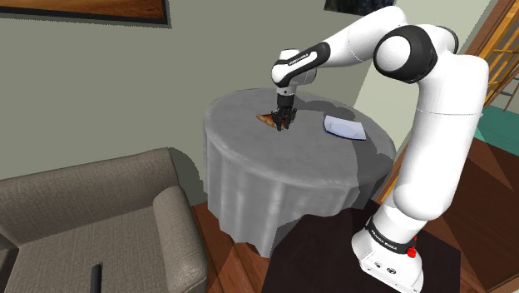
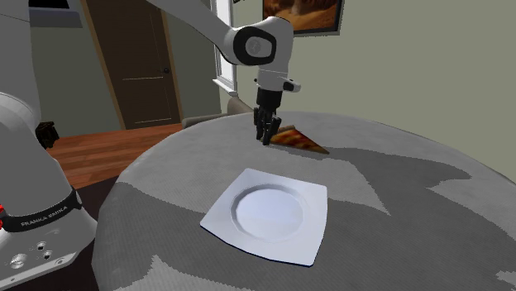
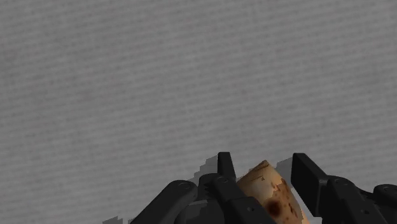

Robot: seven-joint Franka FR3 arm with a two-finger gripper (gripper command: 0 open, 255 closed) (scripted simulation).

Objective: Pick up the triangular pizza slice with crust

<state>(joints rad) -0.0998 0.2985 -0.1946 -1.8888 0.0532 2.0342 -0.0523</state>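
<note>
Plate (image 2: 308,217), white and square, sits on the grey-clothed table (image 2: 413,231). Near the plate lies the triangular pizza slice (image 2: 303,141), brown-topped with a pale crust, its crust end clasped between the gripper's (image 2: 266,137) 2 narrowly parted fingers.

Three cameras, one bench.
The shoulder view sits high, beside and behind the arm (image 1: 432,125). It looks down from farther off over the round bench (image 1: 249,166), with a sofa (image 1: 100,208) at its lower left. The second exterior view sits low and close by the bench edge, near the arm's base, and faces across the top toward a door (image 2: 136,66). Both show the plate (image 2: 269,213), slice (image 2: 299,139) and tool (image 2: 265,132). The wrist view rides the tool, looking down at the bench from very near.
</note>
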